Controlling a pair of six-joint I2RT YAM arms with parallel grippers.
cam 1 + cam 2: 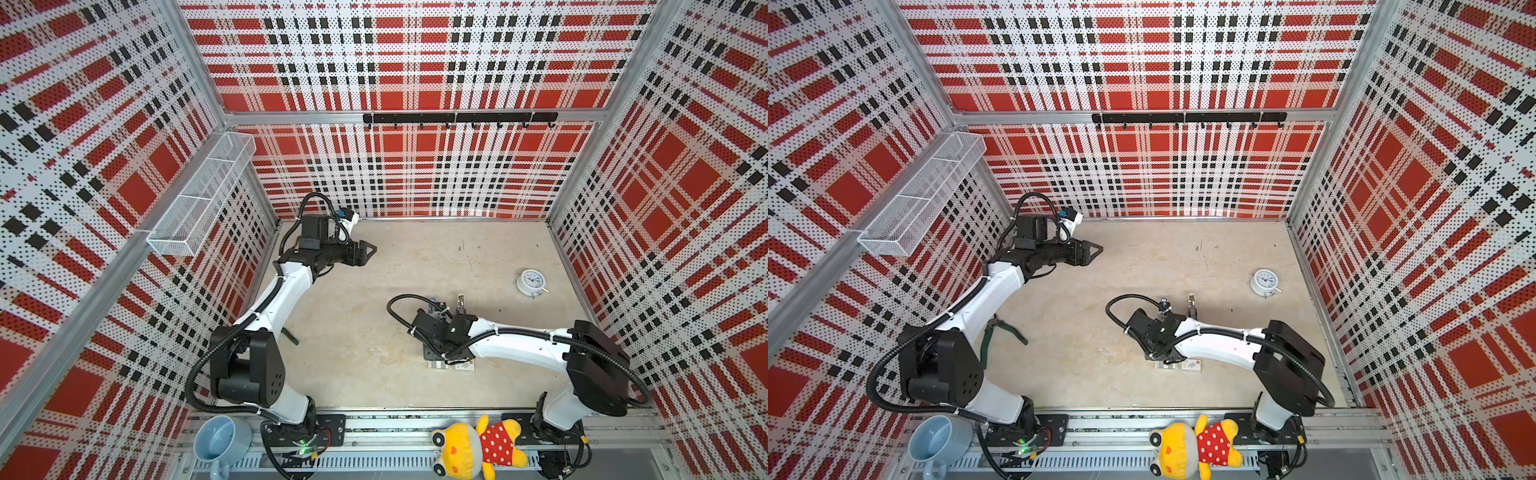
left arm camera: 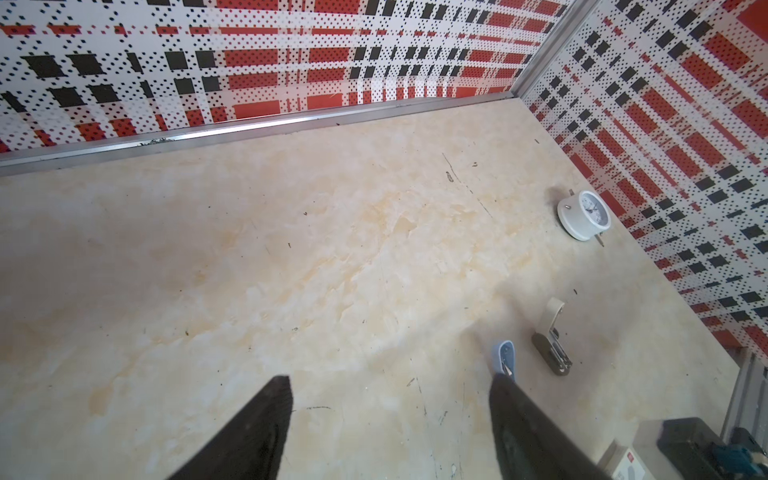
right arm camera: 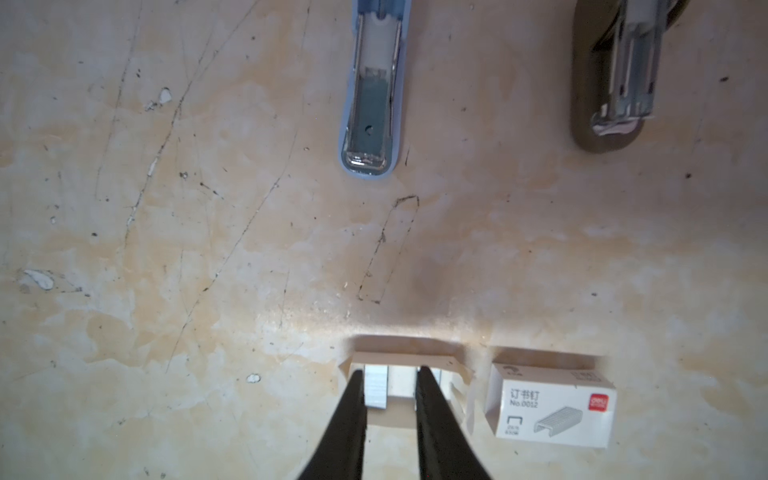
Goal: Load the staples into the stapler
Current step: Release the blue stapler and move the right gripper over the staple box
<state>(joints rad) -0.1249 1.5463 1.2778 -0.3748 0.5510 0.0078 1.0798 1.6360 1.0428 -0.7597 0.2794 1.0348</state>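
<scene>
The light-blue stapler (image 3: 372, 104) lies open on the table with its silver channel facing up; its tip also shows in the left wrist view (image 2: 505, 357). A small white card tray (image 3: 451, 368) holds the silver-grey staples (image 3: 376, 388). My right gripper (image 3: 390, 374) comes down toward the tray. Its jaws stand narrowly apart above the staples. In both top views the right wrist hides that gripper and most of the tray. My left gripper (image 1: 368, 251) hovers wide open and empty at the back left, far from the stapler.
A grey-beige stapler (image 3: 615, 83) lies beside the blue one. A white printed sleeve with a red mark (image 3: 550, 405) sits next to the tray. A white clock (image 1: 531, 282) lies at the right, and green-handled pliers (image 1: 1000, 332) lie under the left arm. A blue mug (image 1: 220, 440) and a plush toy (image 1: 478, 449) sit on the front rail.
</scene>
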